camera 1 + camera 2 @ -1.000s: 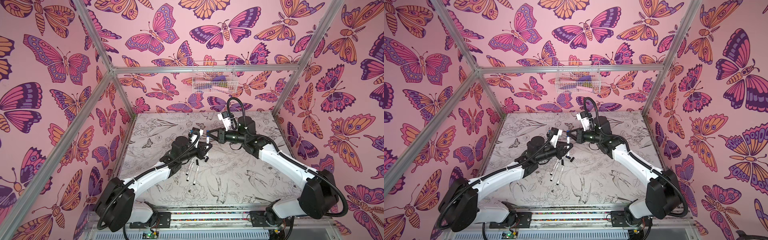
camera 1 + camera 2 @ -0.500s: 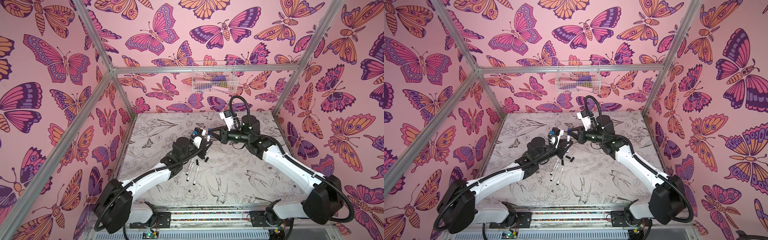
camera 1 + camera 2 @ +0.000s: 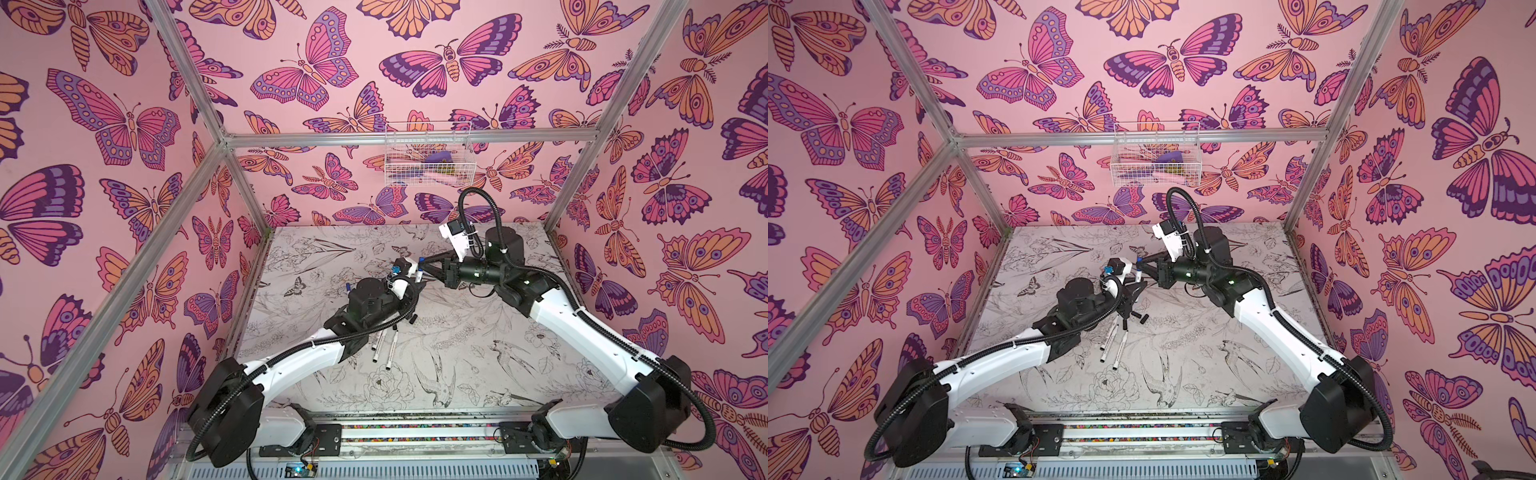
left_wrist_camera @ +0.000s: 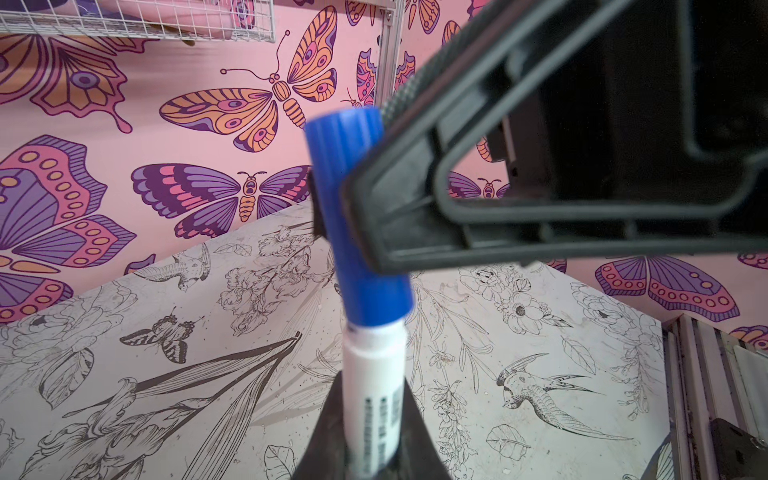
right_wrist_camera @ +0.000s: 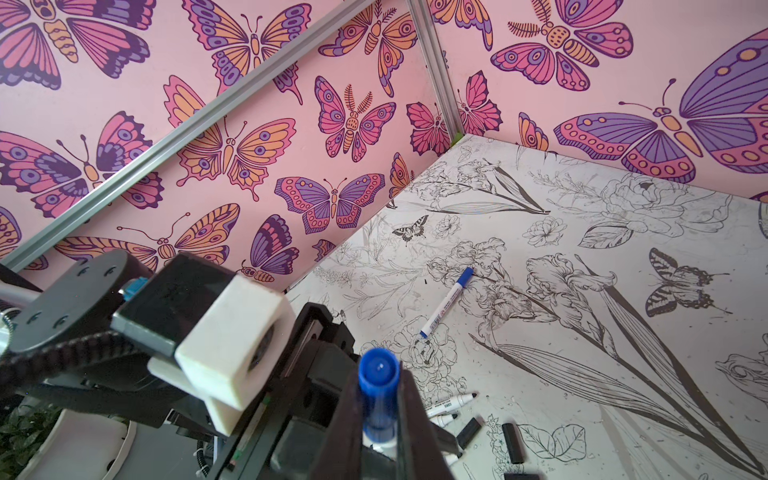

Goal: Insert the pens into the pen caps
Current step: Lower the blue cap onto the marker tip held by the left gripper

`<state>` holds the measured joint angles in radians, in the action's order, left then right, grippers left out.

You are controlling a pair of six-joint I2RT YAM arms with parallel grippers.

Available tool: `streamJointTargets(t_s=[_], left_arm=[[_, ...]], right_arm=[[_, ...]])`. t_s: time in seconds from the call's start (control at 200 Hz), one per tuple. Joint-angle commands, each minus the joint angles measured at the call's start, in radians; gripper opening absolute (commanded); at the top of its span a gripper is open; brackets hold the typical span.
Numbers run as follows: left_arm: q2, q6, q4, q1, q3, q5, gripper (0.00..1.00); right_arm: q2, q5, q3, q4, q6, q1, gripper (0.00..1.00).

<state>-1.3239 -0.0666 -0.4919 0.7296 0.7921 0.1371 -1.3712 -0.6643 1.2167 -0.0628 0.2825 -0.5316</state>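
Observation:
My left gripper (image 4: pixel 374 419) is shut on a white pen (image 4: pixel 376 386) with dark print. A blue pen cap (image 4: pixel 353 208) sits over the pen's tip end. My right gripper (image 5: pixel 379 401) is shut on that blue cap (image 5: pixel 378 386) from the side. In both top views the two grippers meet above the middle back of the table, left gripper (image 3: pixel 415 284) (image 3: pixel 1133 287) and right gripper (image 3: pixel 424 266) (image 3: pixel 1140 262). Loose uncapped pens (image 3: pixel 384 345) (image 3: pixel 1113 343) lie by the left forearm, with black caps (image 3: pixel 411 319) (image 3: pixel 1144 319) beside them.
A capped blue pen (image 5: pixel 446 301) lies alone on the flower-print table (image 3: pixel 478 353), behind the left arm. Black-tipped pens (image 5: pixel 451 403) and black caps (image 5: pixel 512 442) lie below the grippers. A white wire basket (image 3: pixel 428 153) hangs on the back wall. Butterfly walls enclose three sides.
Both grippers, joined at the pen and blue cap, have shifted a little to the right. Both grips are unchanged.

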Motion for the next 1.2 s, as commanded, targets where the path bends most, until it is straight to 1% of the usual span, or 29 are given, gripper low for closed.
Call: streamJointTargets(t_s=[0.0, 0.125, 0.32, 0.461, 0.566, 0.761, 0.846, 0.931, 1.011, 1.081, 1.147, 1.162, 1.197], left_arm=[[0.019, 0.025, -0.163, -0.013, 0.021, -0.07, 0.0], [0.014, 0.024, -0.17, -0.012, 0.018, -0.044, 0.0], [0.013, 0.03, -0.174, 0.013, 0.003, -0.06, 0.0], [0.016, 0.025, -0.18, 0.024, -0.011, -0.073, 0.0], [0.018, 0.033, -0.18, 0.028, -0.016, -0.074, 0.0], [0.011, 0.037, -0.182, 0.033, -0.017, -0.066, 0.0], [0.009, 0.04, -0.183, 0.034, -0.017, -0.065, 0.0], [0.009, 0.042, -0.186, 0.035, -0.02, -0.066, 0.0], [0.012, 0.043, -0.186, 0.034, -0.024, -0.073, 0.0], [0.011, 0.045, -0.185, 0.034, -0.027, -0.073, 0.0], [0.012, 0.043, -0.185, 0.035, -0.029, -0.071, 0.0], [0.012, 0.043, -0.186, 0.034, -0.03, -0.071, 0.0], [0.011, 0.041, -0.186, 0.035, -0.03, -0.07, 0.0]], right_arm=[[0.014, -0.134, 0.001, -0.18, -0.017, -0.045, 0.07], [0.017, -0.107, 0.004, -0.171, -0.015, -0.044, 0.08], [0.018, -0.091, -0.005, -0.146, 0.001, -0.034, 0.1], [0.021, -0.094, -0.006, -0.154, -0.003, -0.031, 0.18], [0.03, -0.075, -0.009, -0.154, -0.004, -0.03, 0.23], [0.041, -0.052, 0.001, -0.154, 0.003, -0.02, 0.25], [0.042, -0.048, 0.007, -0.156, 0.001, -0.015, 0.31], [0.047, -0.037, 0.01, -0.161, -0.005, -0.01, 0.41], [0.057, -0.021, 0.012, -0.161, -0.012, -0.007, 0.48], [0.064, 0.007, 0.017, -0.165, -0.018, -0.005, 0.51], [0.069, 0.015, 0.026, -0.173, -0.026, -0.002, 0.51], [0.069, 0.042, 0.028, -0.174, -0.028, -0.002, 0.51], [0.07, 0.055, 0.034, -0.178, -0.033, 0.0, 0.52]])
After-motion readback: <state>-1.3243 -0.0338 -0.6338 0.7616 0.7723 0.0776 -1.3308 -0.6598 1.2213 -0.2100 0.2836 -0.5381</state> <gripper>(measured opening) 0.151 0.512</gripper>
